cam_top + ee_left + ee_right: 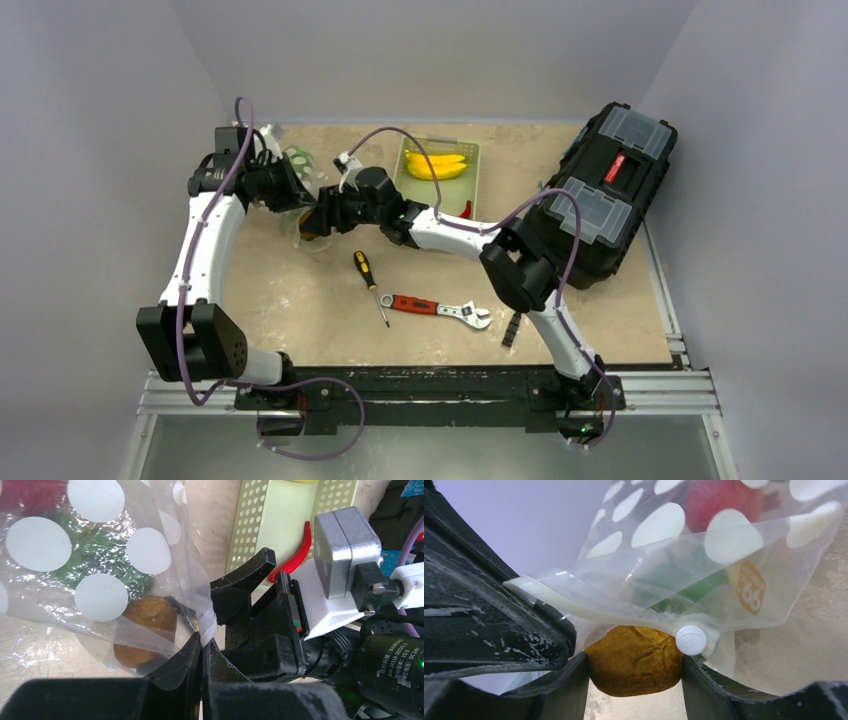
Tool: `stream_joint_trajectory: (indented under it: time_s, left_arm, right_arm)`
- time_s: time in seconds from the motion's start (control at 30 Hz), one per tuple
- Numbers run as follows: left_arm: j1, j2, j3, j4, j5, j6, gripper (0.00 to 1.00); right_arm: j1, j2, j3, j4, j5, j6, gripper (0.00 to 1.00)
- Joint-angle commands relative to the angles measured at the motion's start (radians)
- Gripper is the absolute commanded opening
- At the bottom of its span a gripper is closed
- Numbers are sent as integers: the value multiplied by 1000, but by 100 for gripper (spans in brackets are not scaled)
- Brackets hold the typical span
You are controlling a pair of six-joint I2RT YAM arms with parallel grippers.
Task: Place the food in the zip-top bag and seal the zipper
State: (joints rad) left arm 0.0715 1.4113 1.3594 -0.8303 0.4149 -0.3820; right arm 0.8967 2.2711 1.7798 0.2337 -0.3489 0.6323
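Observation:
The clear dotted zip-top bag point(100, 555) is held up at the back left of the table, and it also shows in the top view point(300, 160). My left gripper point(202, 640) is shut on the pale zipper strip point(209, 622) at the bag's mouth. My right gripper point(634, 667) is shut on a round brown food piece point(634, 657) at the bag's mouth, just under the zipper point(574, 607) and its white slider point(691, 640). Red food point(719, 500) and green food point(684, 577) lie inside the bag. Yellow bananas point(436, 164) lie in the basket.
The pale green slotted basket point(410, 185) stands at the back, with a red chili point(467, 210) inside it. A screwdriver point(368, 280) and a wrench point(436, 308) lie mid-table. A black toolbox point(600, 190) fills the right side.

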Motion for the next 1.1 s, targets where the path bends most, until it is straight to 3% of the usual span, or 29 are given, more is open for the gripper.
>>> stream_joint_trajectory:
  time_s: [0.0,0.37,0.73,0.87,1.0,1.07]
  left_arm:
    - [-4,-51,-2,22,46,-3,0]
    - [-7,-97,-7,5,25,-33,0]
    - [-6,-285,-141,109,305,-479,0]
    - [-4,-357,-178,149,301,-594,0]
    - [-4,-374,-156,102,259,-591,0]
    - [-3,-376,-158,96,256,-591,0]
  right_arm:
    - [0,-60,2,79,49,47,2]
    - [-2,-224,-106,-64,120,-45,5]
    - [59,-368,-155,-210,190,-189,15]
    - [74,-404,-148,-301,224,-230,35]
    - [77,-437,-138,-394,270,-243,68]
    - [77,-444,-110,-458,266,-245,77]
